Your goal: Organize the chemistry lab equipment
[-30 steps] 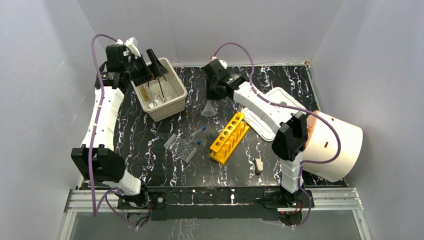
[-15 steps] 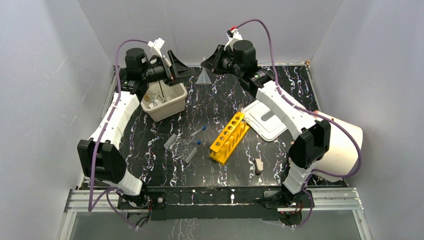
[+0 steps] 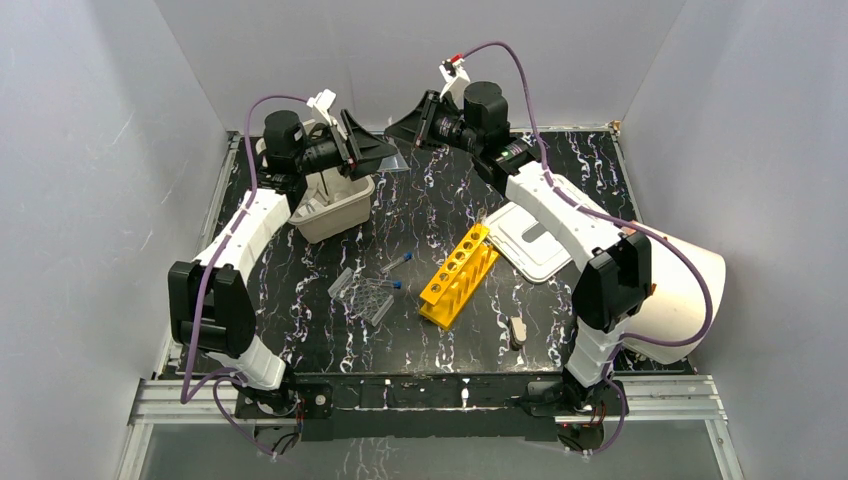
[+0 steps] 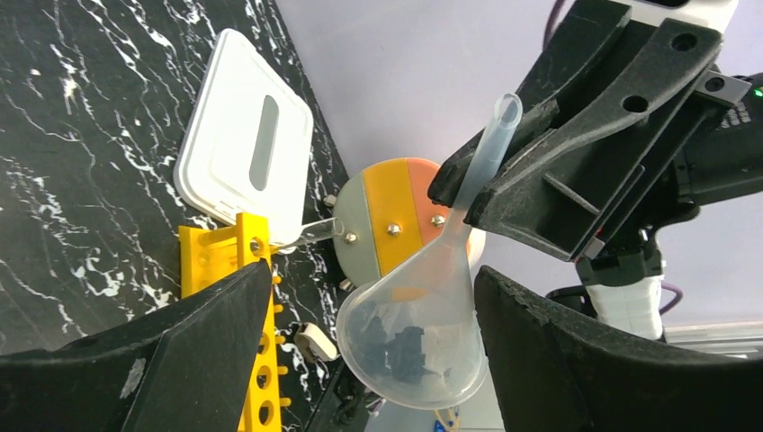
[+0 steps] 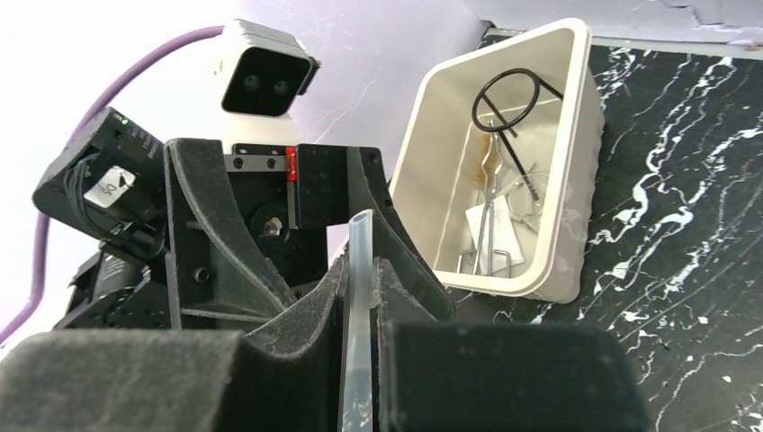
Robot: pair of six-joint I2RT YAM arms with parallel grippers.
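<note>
- The left arm folds up from its near-left base and reaches back over the beige bin (image 3: 330, 212). Its wrist is turned so the left gripper (image 3: 376, 150) points right, level and off the table.
- Its jaws stand wide apart, one on each side of the funnel (image 4: 421, 317), gripping nothing.
- The bin holds the black wire loop (image 5: 513, 94) and thin metal tools (image 5: 490, 211).
- The funnel hangs in the air between the two grippers, wide mouth down.
- The right gripper (image 3: 409, 127) is pinched onto the funnel's thin stem — stem upright between its pads (image 5: 396, 288).
- The right arm bends at its elbow near the white cylinder (image 3: 690, 290) and stretches back and leftward.
- Below on the table lie the clear tubes and the yellow tube rack (image 3: 458, 276), apart.
</note>
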